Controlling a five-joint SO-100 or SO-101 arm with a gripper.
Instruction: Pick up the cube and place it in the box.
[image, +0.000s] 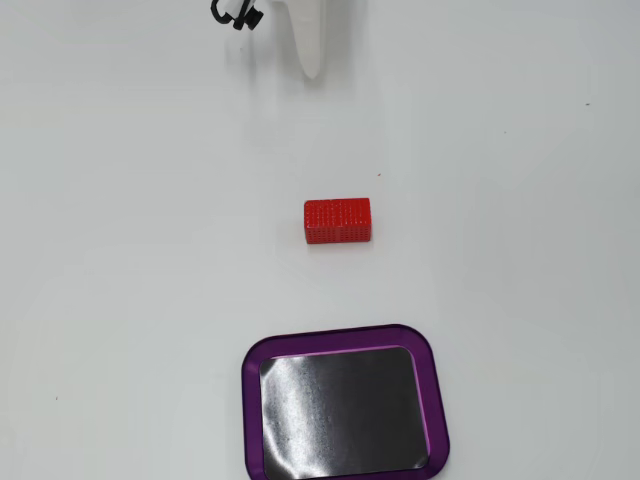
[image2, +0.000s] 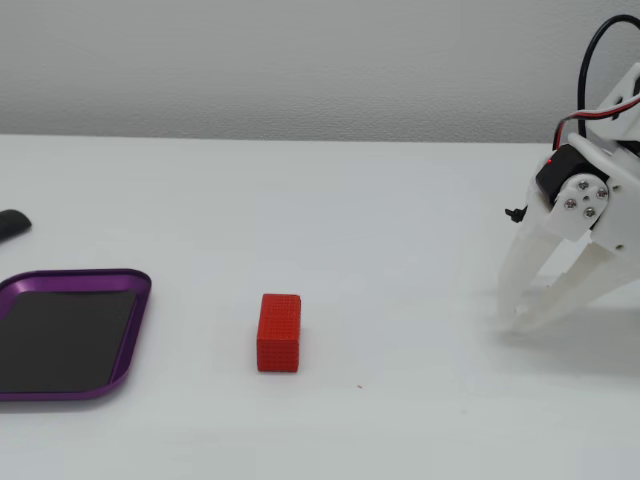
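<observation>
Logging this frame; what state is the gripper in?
Gripper: jaws meeting at the tips, holding nothing; small red textured block lies apart on the white table.

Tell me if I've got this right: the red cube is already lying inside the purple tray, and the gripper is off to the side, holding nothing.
Not quite. The cube lies on the bare table, apart from the tray, which both fixed views show empty. The gripper does hold nothing.

Bare table lies on all sides of the cube. The box sits well apart from it, bottom uncovered. The gripper stands well clear, with open table between it and the cube.
</observation>
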